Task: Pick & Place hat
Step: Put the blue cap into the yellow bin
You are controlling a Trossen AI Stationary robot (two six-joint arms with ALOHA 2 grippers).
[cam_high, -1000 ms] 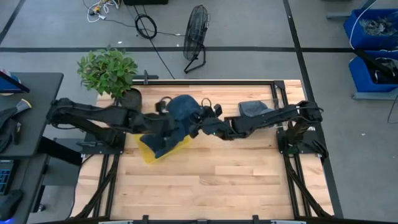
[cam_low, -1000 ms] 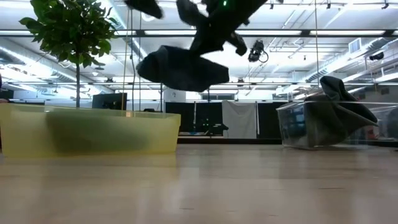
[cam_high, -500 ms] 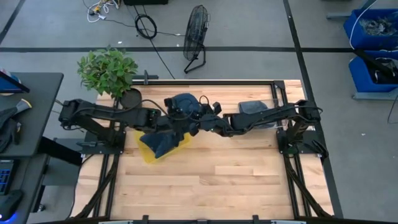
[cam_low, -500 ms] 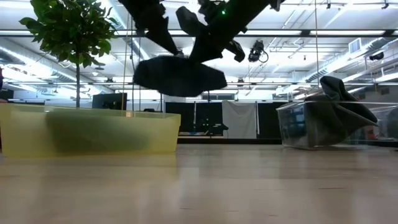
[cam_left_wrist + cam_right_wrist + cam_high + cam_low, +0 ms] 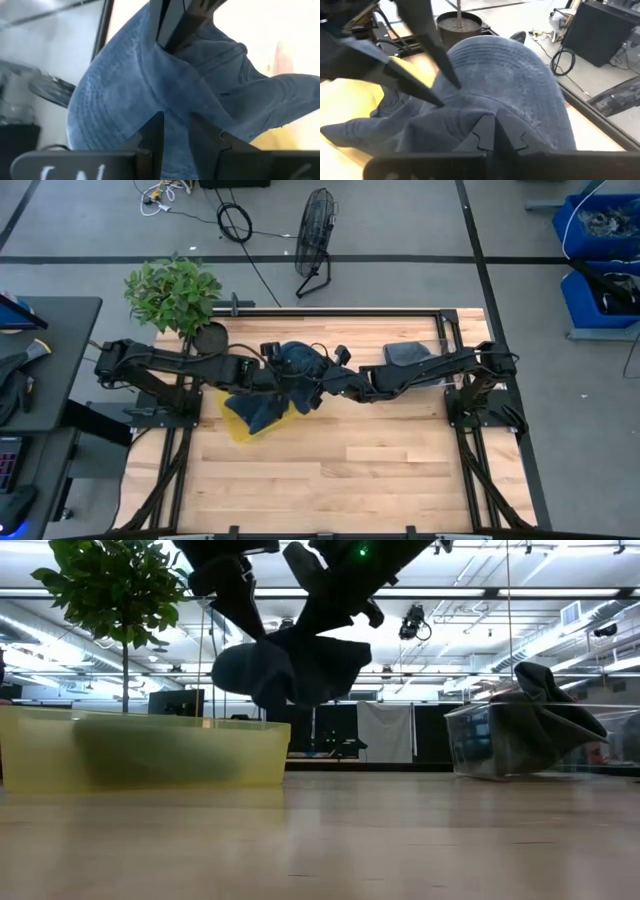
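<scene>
A blue hat hangs in the air over the right end of a yellow bin, between both grippers; in the low view the hat is bunched and droops. My left gripper comes from the table's left and is closing on the hat. My right gripper comes from the right and is shut on it. Another dark blue cloth item lies in the yellow bin. My left gripper is closing on a fold of the hat's cloth between its two fingers, coming from the table's left and slanting down. The hat is lifted clear and bulges around the fingers. My right gripper pinches a bunched ridge of the hat on the side opposite the left gripper, coming from the table's right. The hat is off the table, its rounded part lying beyond the fingers.
A clear bin with dark cloth items stands at the table's far right, also seen in the low view. A potted plant stands at the far left corner. Bare wooden tabletop lies toward the near edge.
My left gripper has moved down to the hat and is closing on it beside my right gripper. The hat, first spread flat under my right gripper alone, has bunched up and sagged lower between the two grippers.
</scene>
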